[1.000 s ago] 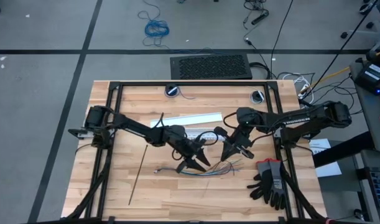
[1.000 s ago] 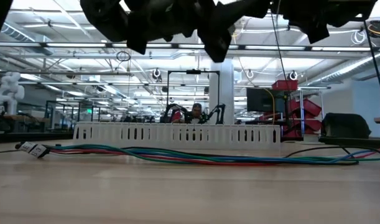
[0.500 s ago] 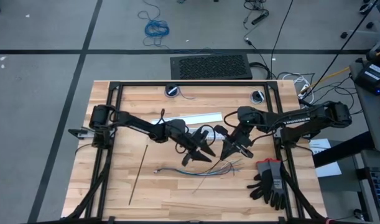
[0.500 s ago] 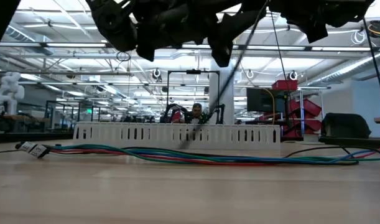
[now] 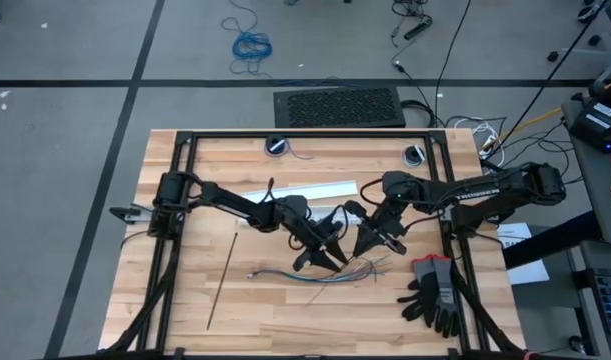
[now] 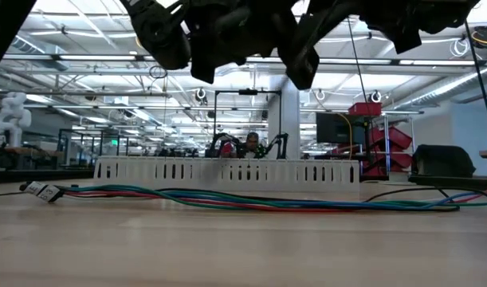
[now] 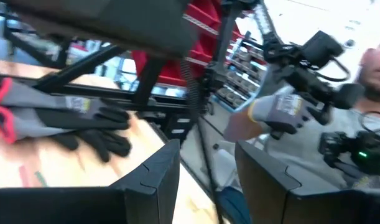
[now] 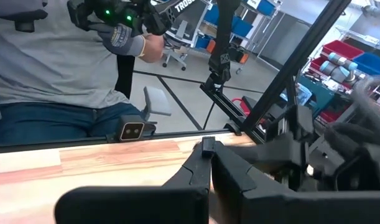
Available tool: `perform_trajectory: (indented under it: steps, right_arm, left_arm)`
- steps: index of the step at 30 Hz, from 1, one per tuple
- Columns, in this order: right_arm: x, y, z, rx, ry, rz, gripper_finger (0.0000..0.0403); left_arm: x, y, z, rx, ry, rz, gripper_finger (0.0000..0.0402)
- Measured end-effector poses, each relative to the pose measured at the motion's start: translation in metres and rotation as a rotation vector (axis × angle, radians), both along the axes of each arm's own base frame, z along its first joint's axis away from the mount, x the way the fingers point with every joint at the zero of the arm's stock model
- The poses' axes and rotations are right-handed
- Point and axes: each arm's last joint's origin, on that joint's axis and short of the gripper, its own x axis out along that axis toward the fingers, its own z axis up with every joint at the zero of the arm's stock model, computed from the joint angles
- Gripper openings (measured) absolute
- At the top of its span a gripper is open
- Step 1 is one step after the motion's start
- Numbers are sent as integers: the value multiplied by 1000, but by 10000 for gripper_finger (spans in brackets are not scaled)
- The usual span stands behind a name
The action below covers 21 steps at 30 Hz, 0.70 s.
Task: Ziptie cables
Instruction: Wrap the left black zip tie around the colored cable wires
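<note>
Nearest the front edge of the table, the cables (image 5: 330, 272) lie flat in a loose bundle, with nothing wrapped round them yet. A second ziptie (image 5: 222, 282) lies on the wood off to their left, well apart.

My read is the step is a handover in the air just above the bundle. To do it well, keep the strip centred in the gap before closing. Don't let the tail drag through the wires.

The left gripper (image 7: 205, 180) hovers over the bundle with its fingers partly apart. A thin dark ziptie (image 7: 201, 134) runs through the gap and doesn't look clamped.

The right gripper (image 5: 366, 247) is just beside it, pinched fully closed. It may have the strip's end, but I can't tell.

Further back is a white slotted strip (image 5: 305, 190).
</note>
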Motion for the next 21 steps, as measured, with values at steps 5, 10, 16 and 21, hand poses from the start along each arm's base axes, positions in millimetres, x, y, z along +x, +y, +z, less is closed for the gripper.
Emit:
perform_trajectory:
  steps: [5,10,16,21]
  right_arm:
    - [0,0,-1,-1,8,-1,0]
    - [0,0,-1,-1,13,-1,0]
    - [0,0,-1,0,14,-1,0]
    - [0,0,-1,2,16,-1,0]
  left_arm:
    - [0,0,4,1,-44,-13,153]
    - [0,0,5,6,-54,-5,135]
    - [0,2,5,10,-57,6,65]
    - [0,4,4,24,-62,20,7]
